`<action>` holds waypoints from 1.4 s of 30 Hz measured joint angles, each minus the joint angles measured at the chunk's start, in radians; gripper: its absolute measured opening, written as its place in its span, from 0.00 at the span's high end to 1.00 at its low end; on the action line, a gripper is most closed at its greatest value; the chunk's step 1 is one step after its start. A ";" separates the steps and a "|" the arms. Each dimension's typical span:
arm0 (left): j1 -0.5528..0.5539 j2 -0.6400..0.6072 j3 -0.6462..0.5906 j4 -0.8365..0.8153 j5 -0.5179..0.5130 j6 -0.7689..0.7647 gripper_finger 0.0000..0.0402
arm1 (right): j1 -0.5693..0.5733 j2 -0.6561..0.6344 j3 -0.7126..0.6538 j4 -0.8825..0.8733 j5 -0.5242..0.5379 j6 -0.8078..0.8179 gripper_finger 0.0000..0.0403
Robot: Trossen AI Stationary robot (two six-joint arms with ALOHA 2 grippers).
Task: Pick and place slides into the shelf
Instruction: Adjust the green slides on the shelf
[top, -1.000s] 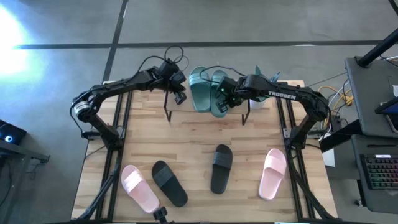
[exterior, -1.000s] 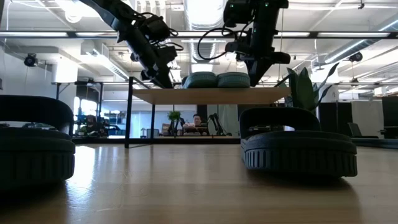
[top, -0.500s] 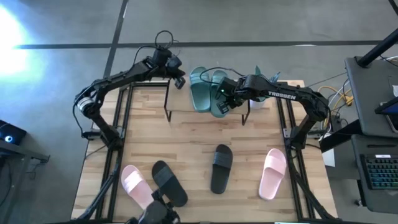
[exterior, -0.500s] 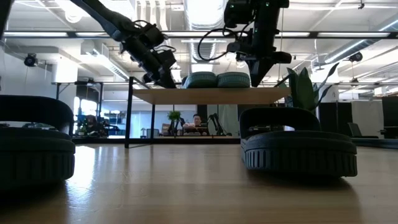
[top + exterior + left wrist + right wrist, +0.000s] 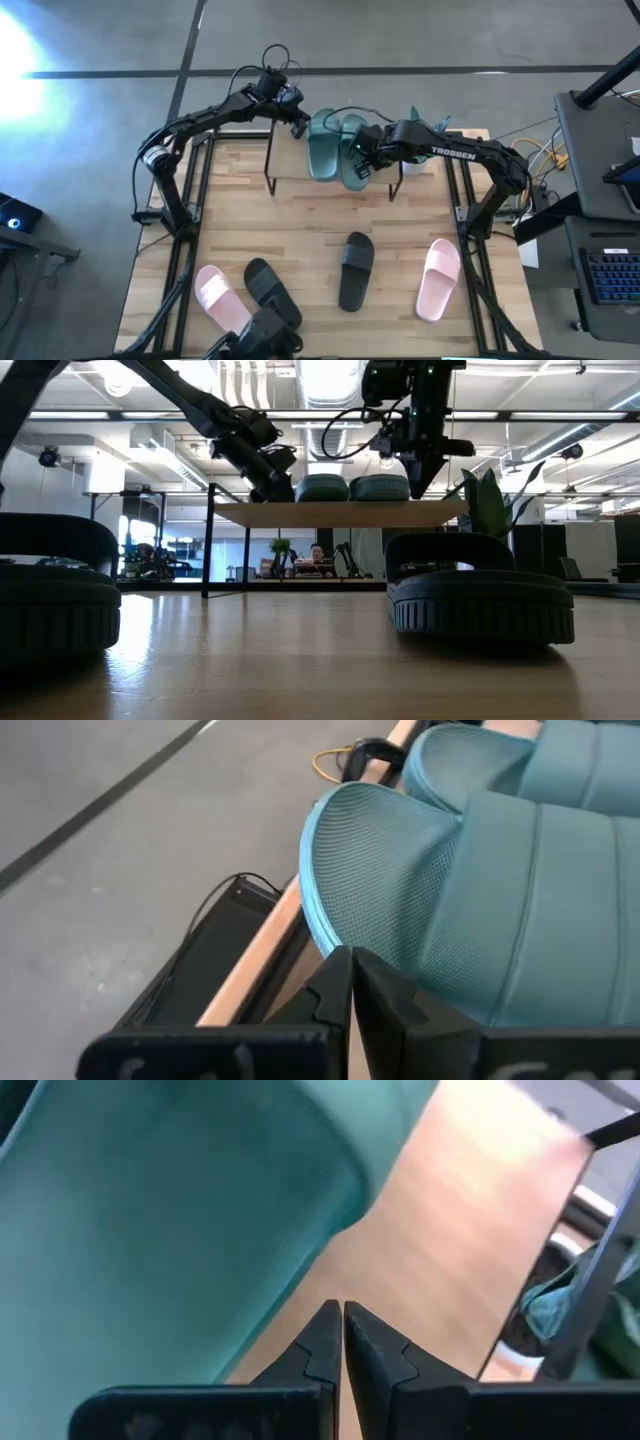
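**Both closed grippers nudge the teal pair on the shelf**

Since a second ago the left gripper (image 5: 300,124) has edged slightly toward the toes of the teal-green pair (image 5: 333,146), and a dark shape has come into the high view's bottom edge. Its fingers are pressed fully together, holding nothing; in the left wrist view their tips (image 5: 348,982) sit right against the rim of the nearer teal sole (image 5: 395,890), at the shelf's far edge.

The right gripper (image 5: 362,166) is likewise pinched closed and empty, hanging just above the shelf (image 5: 285,165) board at the pair's other end (its wrist view shows bare board ahead and teal filling one side).

So the teal pair lies between the two grippers, long axes running front to back across the board, the heels overhanging the near edge. Any squaring-up looks like a push along that axis, left from behind, right from the front.

Four slides wait on the table (image 5: 300,220), well apart from both arms: a pink one (image 5: 222,299) and a black one (image 5: 270,291) toward the left arm's side, another black one (image 5: 356,268) mid-table, and another pink one (image 5: 439,277) nearer the right arm.
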 joint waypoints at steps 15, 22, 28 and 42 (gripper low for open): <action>-0.007 -0.050 -0.002 -0.135 0.030 0.031 1.00 | -0.026 -0.017 0.000 -0.033 -0.076 -0.005 0.98; -0.017 -0.172 -0.003 -0.182 0.036 0.028 1.00 | -0.024 -0.034 0.000 -0.034 -0.101 0.000 0.98; -0.093 -0.223 -0.010 -0.180 0.253 -0.022 1.00 | -0.024 -0.034 0.000 0.020 -0.144 -0.015 0.98; -0.289 -0.114 -0.075 -0.090 0.136 -0.024 1.00 | -0.029 -0.034 0.006 0.128 -0.259 -0.020 0.98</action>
